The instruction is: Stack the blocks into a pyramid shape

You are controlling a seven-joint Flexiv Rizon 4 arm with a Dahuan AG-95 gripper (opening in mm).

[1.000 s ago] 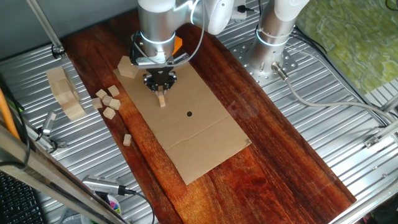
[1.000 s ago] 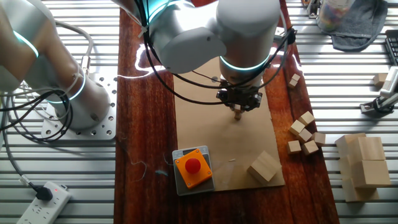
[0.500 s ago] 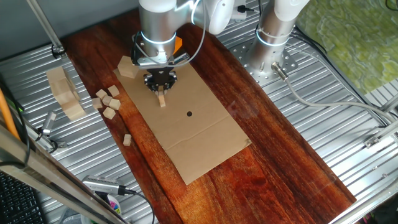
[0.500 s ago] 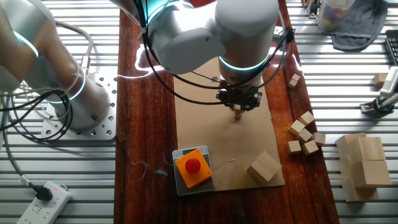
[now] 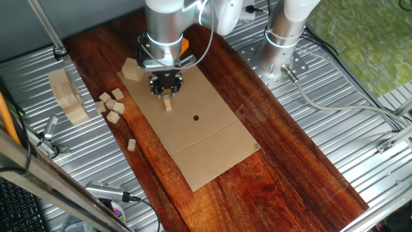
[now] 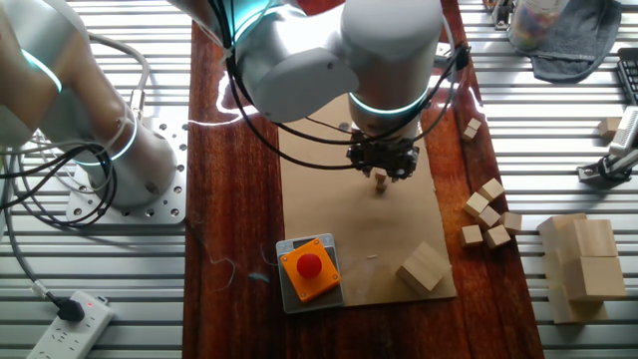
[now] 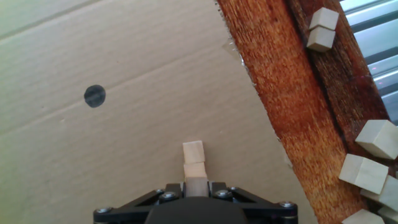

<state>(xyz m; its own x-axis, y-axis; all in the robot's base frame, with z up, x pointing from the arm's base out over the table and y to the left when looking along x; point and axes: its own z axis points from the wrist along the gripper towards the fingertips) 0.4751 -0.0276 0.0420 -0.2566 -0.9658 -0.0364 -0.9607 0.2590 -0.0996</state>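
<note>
My gripper (image 5: 166,92) hangs over the far part of the cardboard sheet (image 5: 206,142). In the hand view its jaws stand open on both sides of a small pale block (image 7: 196,184). Two more blocks (image 7: 193,152) are stacked beneath it on the cardboard. The other fixed view shows the gripper (image 6: 382,170) with a block (image 6: 381,180) showing under it. Several loose blocks (image 5: 111,103) lie in a cluster on the dark wood at the left, and two small blocks lie together nearer the front. The loose blocks (image 7: 372,155) also show at the right edge of the hand view.
A large wooden block (image 5: 132,69) lies on the cardboard's far left corner. A pile of big pale wooden blocks (image 5: 67,96) rests on the metal table at the left. A red button on an orange box (image 6: 309,267) sits by the cardboard. A black dot (image 5: 196,118) marks the sheet.
The arm has shifted only very slightly over the cardboard. The blocks under the gripper and the loose blocks lie where they were.
</note>
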